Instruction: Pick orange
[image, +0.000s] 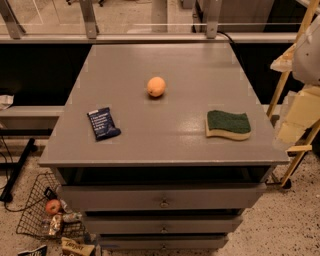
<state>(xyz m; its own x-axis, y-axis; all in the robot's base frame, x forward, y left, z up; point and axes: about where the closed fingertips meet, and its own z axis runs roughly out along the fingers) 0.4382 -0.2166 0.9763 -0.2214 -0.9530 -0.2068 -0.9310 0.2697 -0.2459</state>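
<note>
The orange (156, 86) is a small round orange-yellow fruit. It lies on the grey cabinet top (165, 60), a little behind the middle. The pale body of my arm (307, 55) shows at the right edge. My gripper (296, 120) hangs below it as a cream-coloured shape, beyond the cabinet's right edge. It is far to the right of the orange, nearer me, and touches nothing on the top.
A dark blue snack bar wrapper (103, 123) lies front left and a green sponge (228, 124) front right. The cabinet has drawers (164, 199) below. A wire basket (42, 212) on the floor at left holds a reddish apple (52, 206). A wooden frame (290, 75) stands at right.
</note>
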